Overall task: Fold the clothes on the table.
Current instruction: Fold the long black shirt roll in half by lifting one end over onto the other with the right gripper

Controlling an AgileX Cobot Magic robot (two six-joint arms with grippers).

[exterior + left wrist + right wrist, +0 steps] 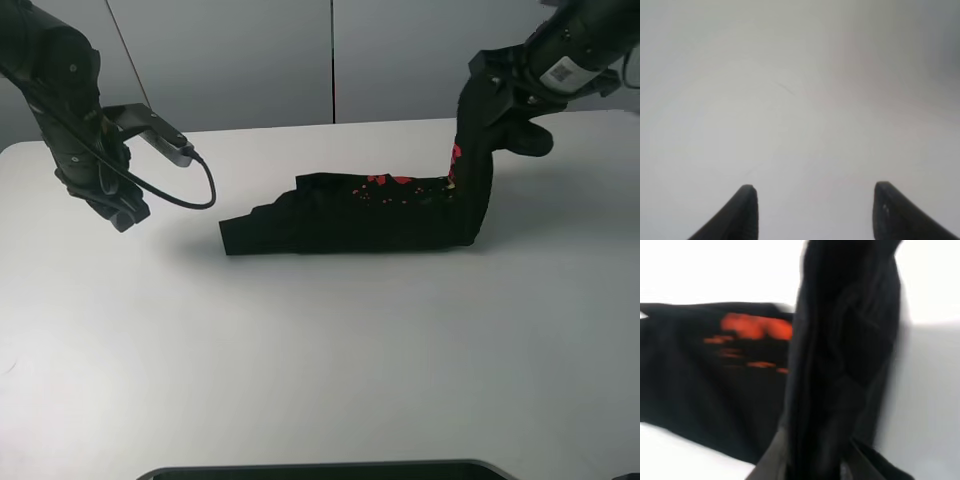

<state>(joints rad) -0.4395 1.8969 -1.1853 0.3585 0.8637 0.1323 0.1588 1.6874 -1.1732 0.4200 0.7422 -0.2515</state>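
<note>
The black T-shirt lies folded into a long strip across the middle of the white table, red characters showing on top. Its right end is lifted up off the table. My right gripper is shut on that raised end and holds it above the table. In the right wrist view the hanging cloth fills the space between the fingers, with the red print beyond. My left gripper is open and empty over bare table at the far left, well apart from the shirt; its fingertips show spread apart.
A black cable loops from the left arm just left of the shirt. A dark edge lies along the table's front. Grey wall panels stand behind the table.
</note>
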